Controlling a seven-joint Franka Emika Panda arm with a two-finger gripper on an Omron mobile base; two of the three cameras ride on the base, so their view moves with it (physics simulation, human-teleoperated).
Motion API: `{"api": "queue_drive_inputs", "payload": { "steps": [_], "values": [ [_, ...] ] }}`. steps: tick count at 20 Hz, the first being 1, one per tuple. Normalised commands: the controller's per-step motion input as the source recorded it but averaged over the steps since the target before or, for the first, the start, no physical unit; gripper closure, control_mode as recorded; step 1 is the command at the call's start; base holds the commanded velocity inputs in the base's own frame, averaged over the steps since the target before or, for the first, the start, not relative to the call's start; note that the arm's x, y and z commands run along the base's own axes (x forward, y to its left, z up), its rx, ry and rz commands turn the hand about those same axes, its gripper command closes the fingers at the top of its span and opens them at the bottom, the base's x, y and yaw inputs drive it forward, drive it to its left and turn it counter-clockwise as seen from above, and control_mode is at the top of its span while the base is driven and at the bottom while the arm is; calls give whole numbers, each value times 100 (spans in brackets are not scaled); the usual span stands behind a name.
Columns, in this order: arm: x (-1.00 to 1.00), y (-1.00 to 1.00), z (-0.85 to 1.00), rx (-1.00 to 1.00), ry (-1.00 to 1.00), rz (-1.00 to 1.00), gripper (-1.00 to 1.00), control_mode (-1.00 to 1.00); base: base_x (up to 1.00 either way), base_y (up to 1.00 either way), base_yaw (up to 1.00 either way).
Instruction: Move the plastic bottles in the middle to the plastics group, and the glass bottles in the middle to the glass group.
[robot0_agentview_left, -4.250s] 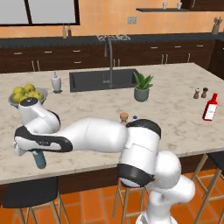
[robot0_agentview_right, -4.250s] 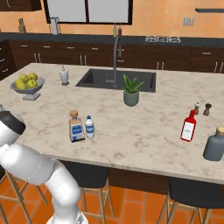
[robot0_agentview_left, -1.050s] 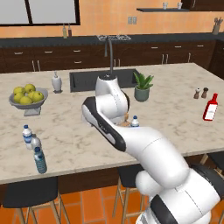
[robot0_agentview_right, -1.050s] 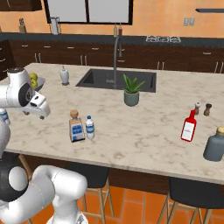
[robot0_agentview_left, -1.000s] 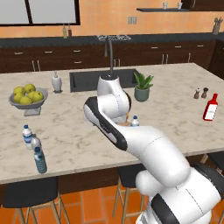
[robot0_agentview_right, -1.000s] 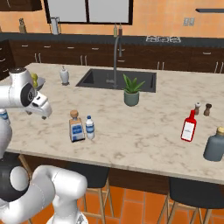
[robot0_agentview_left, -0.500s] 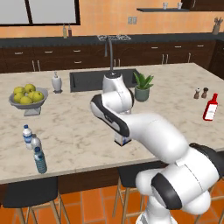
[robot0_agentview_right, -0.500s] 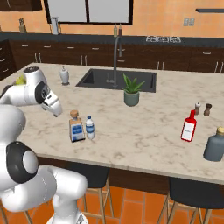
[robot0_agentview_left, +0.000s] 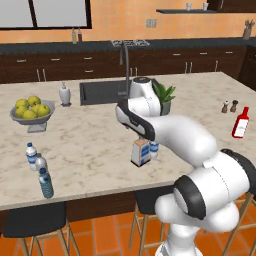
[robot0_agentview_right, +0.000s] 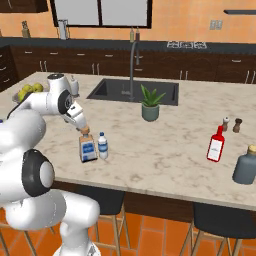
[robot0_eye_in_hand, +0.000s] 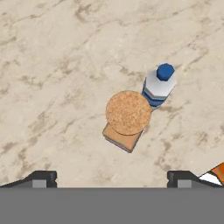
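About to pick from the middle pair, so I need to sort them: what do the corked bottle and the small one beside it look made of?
Corked bottle: probably glass; clear, square and squat, with a fat tan cork and a blue-and-white label.
Small bottle: probably plastic; a slim, clear water-bottle shape with a blue screw cap and blue label.
Both are rendered, so shape and stopper are the only signs.

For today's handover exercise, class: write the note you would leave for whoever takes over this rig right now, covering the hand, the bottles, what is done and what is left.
Hand: open, empty, above the cork bottle, looking straight down on its stopper.
Middle of the island: cork bottle and a small water bottle side by side.
Plastics group: three small bottles near the left front edge.
Glass group: red bottle and big grey-blue bottle on the right.
Done: the blue-tinted bottle seems already placed with the plastics.
Left: cork bottle to the red bottle; water bottle to the plastics.
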Motion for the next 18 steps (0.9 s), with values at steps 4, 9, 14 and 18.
{"api": "queue_drive_inputs", "payload": {
  "steps": [4,9,14,18],
  "values": [
    [28,-33,-26,0,0,-3,-100,-100,0,0,0],
    [15,-9,-19,0,0,-2,-100,-100,0,0,0],
    [4,-11,-8,0,0,-1,-100,-100,0,0,0],
    [0,-17,-6,0,0,0,-100,-100,0,0,0]
  ]
}}
